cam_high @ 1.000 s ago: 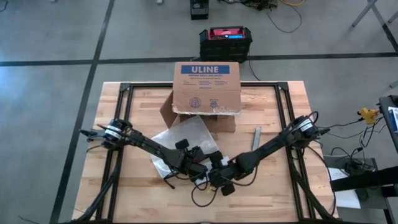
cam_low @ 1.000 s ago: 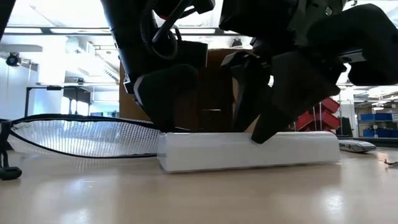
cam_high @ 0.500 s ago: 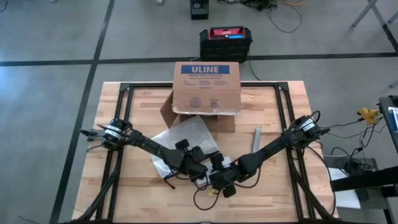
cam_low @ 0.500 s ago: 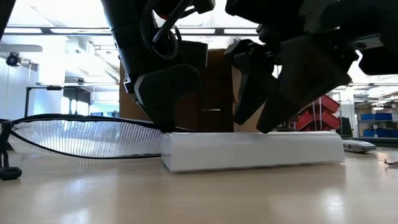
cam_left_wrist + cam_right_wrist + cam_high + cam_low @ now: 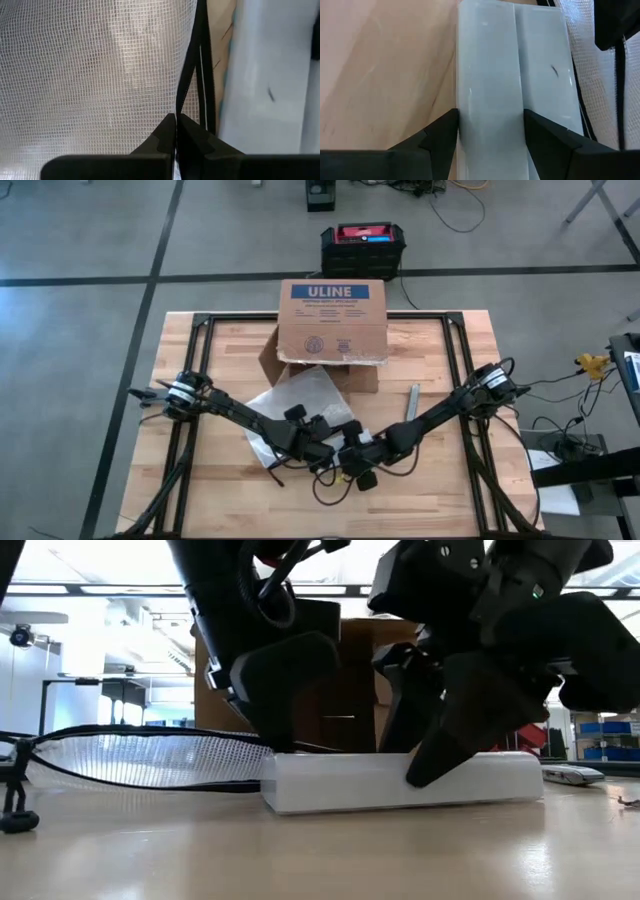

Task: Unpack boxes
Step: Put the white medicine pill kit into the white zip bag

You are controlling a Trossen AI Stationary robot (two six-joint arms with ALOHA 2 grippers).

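From above, the cardboard box (image 5: 333, 321) stands at the far middle of the wooden surface (image 5: 440, 480), its flaps spread on the near side; a mesh bag (image 5: 296, 402) lies just near of it, and both arms meet at the near middle, the left gripper (image 5: 318, 453) beside the right gripper (image 5: 352, 463); a black-and-red case (image 5: 363, 242) sits on the floor beyond.

From table height, a long white block (image 5: 400, 780) lies flat on the surface, the mesh bag (image 5: 140, 755) stretching off to its left; the box (image 5: 340, 690) shows brown behind the arms; the right gripper's jaws straddle the block's right part.

The left wrist view shows that arm's jaws clenched together on the bag's black zip edge (image 5: 192, 75).

The right wrist view shows that arm's jaws spread to either side of the white block (image 5: 515, 85), not visibly pressing it (contact is hard to judge).

The box looks light and stiff, yet its walls would dent under a hard pinch; a flap edge or a top rim seems the best hold; the smooth block may slip, so a grip across its narrow width suits it.
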